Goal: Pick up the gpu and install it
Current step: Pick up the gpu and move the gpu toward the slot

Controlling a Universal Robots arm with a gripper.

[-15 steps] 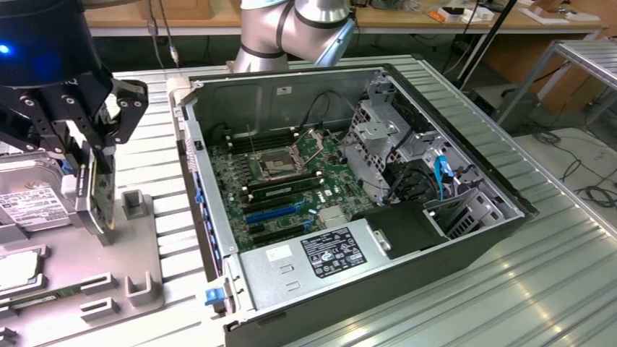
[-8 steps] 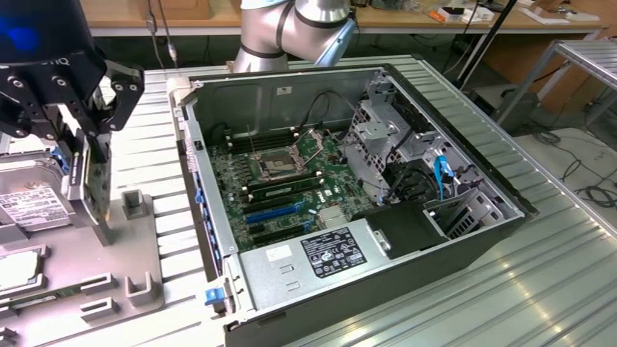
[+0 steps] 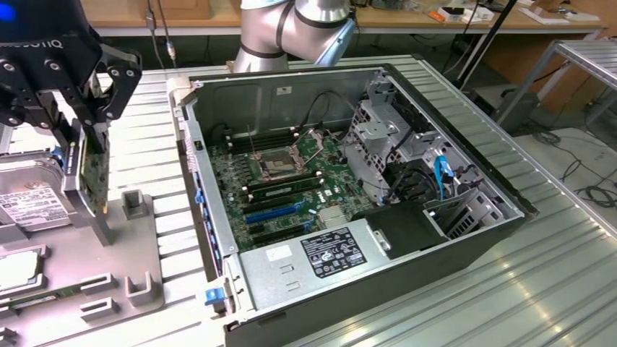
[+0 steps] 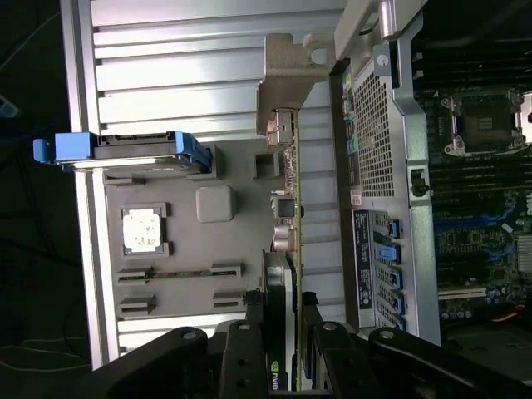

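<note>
The thin flat gpu card point(image 4: 293, 208) has a green board edge, a black cooler and a silver-grey bracket. The black metal gripper point(image 4: 283, 303) carries white letters. The green motherboard point(image 3: 333, 191) has blue slots. The moulded plastic tray point(image 4: 191, 241) is plain grey.

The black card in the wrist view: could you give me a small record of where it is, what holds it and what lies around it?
card: thin black gpu card with silver metal bracket, standing on edge
held by: black two-finger gripper, closed on the card's faces
place: over the grey parts tray, at the exterior view's left
lifted clear: yes
case: open black computer case, green motherboard exposed, card not in it
nearby: boxy silver hard drive with white label
</note>
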